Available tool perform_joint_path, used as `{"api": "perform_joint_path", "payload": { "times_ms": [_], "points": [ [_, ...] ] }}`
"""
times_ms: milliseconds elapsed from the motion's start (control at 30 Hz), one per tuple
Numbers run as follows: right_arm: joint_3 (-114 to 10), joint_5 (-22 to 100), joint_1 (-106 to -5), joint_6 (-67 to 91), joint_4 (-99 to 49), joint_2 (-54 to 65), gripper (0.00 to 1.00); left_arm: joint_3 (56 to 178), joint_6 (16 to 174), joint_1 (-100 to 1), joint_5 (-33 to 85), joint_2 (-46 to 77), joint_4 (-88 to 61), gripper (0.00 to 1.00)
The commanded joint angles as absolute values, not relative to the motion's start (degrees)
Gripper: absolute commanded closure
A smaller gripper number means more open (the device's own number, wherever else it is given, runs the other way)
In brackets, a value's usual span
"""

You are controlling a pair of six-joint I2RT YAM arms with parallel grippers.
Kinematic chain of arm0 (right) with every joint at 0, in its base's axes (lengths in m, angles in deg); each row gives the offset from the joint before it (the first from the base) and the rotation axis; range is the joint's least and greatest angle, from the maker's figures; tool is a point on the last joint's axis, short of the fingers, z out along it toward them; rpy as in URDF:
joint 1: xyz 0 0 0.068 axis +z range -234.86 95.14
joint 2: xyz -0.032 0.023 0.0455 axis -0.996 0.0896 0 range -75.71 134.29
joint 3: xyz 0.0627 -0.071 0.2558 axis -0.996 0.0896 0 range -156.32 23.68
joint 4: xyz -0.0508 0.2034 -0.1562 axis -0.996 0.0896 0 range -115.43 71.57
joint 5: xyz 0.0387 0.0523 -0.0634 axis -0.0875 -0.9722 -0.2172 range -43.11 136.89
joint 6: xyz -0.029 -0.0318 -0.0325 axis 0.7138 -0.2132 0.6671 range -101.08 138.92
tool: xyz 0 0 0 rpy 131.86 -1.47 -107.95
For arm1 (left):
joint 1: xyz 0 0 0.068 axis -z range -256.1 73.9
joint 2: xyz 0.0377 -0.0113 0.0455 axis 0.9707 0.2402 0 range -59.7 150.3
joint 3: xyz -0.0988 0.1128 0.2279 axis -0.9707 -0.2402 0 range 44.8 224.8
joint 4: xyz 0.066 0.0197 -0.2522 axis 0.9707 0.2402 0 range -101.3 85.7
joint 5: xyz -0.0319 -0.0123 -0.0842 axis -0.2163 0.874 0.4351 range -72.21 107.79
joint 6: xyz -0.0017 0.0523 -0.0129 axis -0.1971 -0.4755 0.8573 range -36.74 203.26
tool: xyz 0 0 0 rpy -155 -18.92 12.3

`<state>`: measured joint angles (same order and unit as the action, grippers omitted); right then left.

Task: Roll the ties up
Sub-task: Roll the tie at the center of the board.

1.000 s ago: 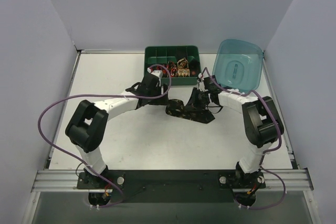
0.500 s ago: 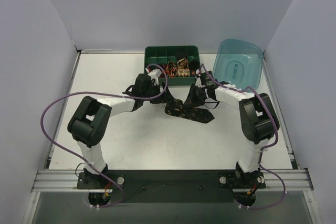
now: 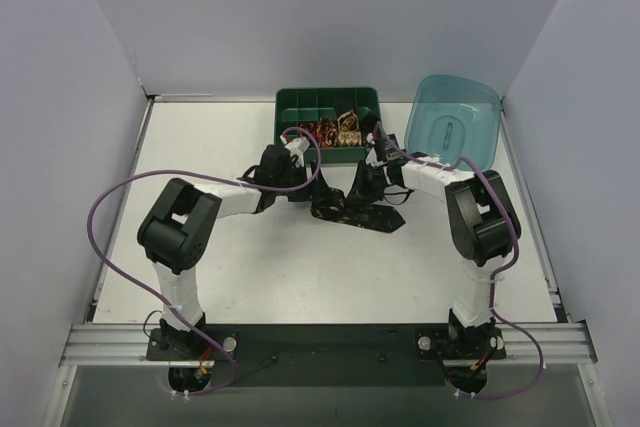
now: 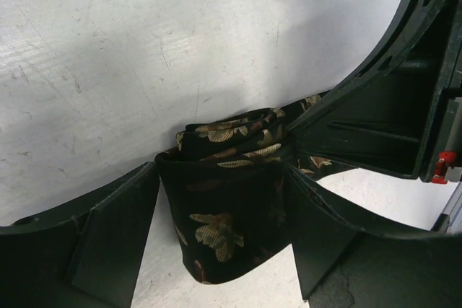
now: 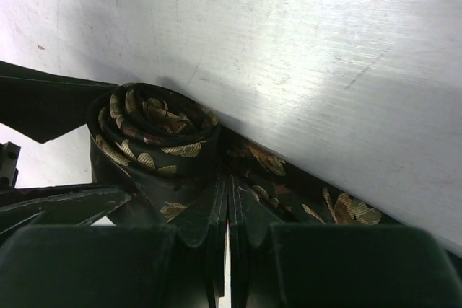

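One of the ties, black with gold motifs, lies mid-table (image 3: 362, 215); its left end is wound into a coil (image 4: 227, 200), and a flat strip (image 5: 317, 203) runs off from the coil (image 5: 155, 131). My left gripper (image 4: 222, 171) is open and wide, the coil standing between its fingers (image 4: 108, 236) and close against both. My right gripper (image 5: 229, 182) is shut, its tips pressed on the fabric where the strip meets the coil. From above, the left gripper (image 3: 305, 187) and right gripper (image 3: 362, 185) face each other over the tie. Several rolled ties (image 3: 338, 131) sit in the green tray.
The dark green compartment tray (image 3: 300, 105) stands at the back centre, just behind both grippers. A translucent teal tub (image 3: 455, 127) leans at the back right. Purple cables loop from both arms. Walls enclose the white table on three sides.
My left gripper has moved right, up to the coil. My right gripper has shifted left and back toward the tray, and the tie slid slightly left with it.
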<state>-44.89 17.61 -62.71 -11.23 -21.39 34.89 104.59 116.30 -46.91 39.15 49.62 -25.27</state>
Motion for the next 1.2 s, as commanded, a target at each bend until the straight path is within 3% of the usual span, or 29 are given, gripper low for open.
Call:
{"api": "perform_joint_path", "payload": {
  "times_ms": [0,667,933,1167],
  "points": [
    [-48.6,17.7,-61.2,-11.2,-19.8,36.0,1.00,103.8,116.7,-47.0,40.7,49.9,-29.8,0.22],
    [-53.3,17.2,-57.0,-11.7,-17.2,39.5,1.00,99.6,117.6,-48.6,39.4,45.2,-30.0,0.32],
    [-54.1,20.7,-57.7,-10.5,-15.3,36.4,1.00,98.4,115.5,-50.6,35.6,41.5,-26.9,0.18],
    [-57.0,22.0,-58.9,-9.6,-13.8,36.9,1.00,95.6,114.4,-52.3,35.5,37.1,-25.9,0.16]
  ]
}}
